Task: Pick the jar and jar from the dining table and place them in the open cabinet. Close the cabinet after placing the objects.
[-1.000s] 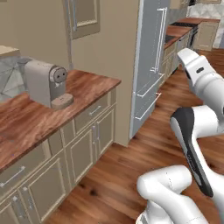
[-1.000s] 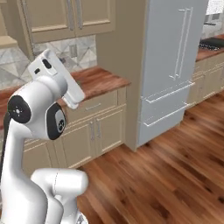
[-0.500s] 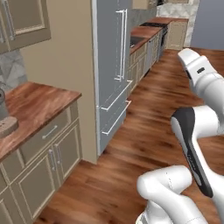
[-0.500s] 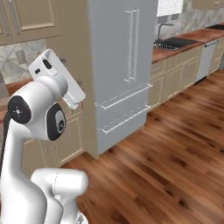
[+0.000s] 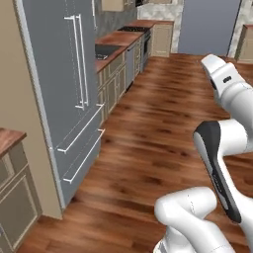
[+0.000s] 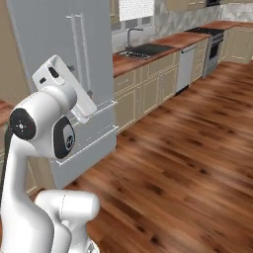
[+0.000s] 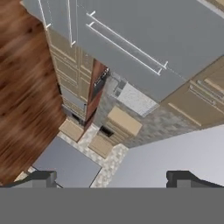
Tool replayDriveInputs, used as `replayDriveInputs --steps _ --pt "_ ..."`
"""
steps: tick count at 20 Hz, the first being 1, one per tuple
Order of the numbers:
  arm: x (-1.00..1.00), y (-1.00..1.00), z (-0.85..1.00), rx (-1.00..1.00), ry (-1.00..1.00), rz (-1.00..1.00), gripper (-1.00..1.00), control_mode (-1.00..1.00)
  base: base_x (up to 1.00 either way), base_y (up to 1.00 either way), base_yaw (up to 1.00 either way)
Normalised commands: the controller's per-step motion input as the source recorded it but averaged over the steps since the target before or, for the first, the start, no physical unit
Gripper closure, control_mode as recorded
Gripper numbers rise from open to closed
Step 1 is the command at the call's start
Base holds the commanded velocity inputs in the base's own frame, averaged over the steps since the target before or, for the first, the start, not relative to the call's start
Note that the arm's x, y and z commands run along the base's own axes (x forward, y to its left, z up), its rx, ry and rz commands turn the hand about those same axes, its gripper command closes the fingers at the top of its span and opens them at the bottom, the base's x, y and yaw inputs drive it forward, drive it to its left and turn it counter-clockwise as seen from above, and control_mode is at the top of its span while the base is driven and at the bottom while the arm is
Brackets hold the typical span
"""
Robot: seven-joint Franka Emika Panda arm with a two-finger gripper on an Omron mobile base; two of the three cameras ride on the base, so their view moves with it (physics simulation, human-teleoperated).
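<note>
Grey fridge (image 5: 59, 99) left of arm, wood floor (image 6: 188, 163) ahead. Gripper (image 7: 112, 177) jaws spread wide, seemingly holding nothing.

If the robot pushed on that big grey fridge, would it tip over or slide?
Probably neither. The fridge stands tall and wide on the wood floor, boxed in beside the counter, so it looks heavy and steady. Its long bar handles look stiff. A pull there would likely swing a door instead.

This is a home kitchen: a tall grey fridge (image 5: 59, 99), beige cupboards (image 6: 143, 94) under wooden tops, a sink (image 6: 143, 50), a stove (image 6: 211, 30) and wooden floor (image 5: 163, 133).
</note>
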Motion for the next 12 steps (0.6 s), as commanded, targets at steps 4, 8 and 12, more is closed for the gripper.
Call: replayDriveInputs --steps 4,8,12 --pt "0.00 0.00 0.00 0.00 0.00 0.00 -1.00 1.00 0.72 -0.84 -0.32" --pt "0.00 0.00 0.00 0.00 0.00 0.00 -1.00 1.00 0.78 -0.77 -0.33" --pt "0.00 0.00 0.00 0.00 0.00 0.00 -1.00 1.00 0.85 -0.71 -0.34"
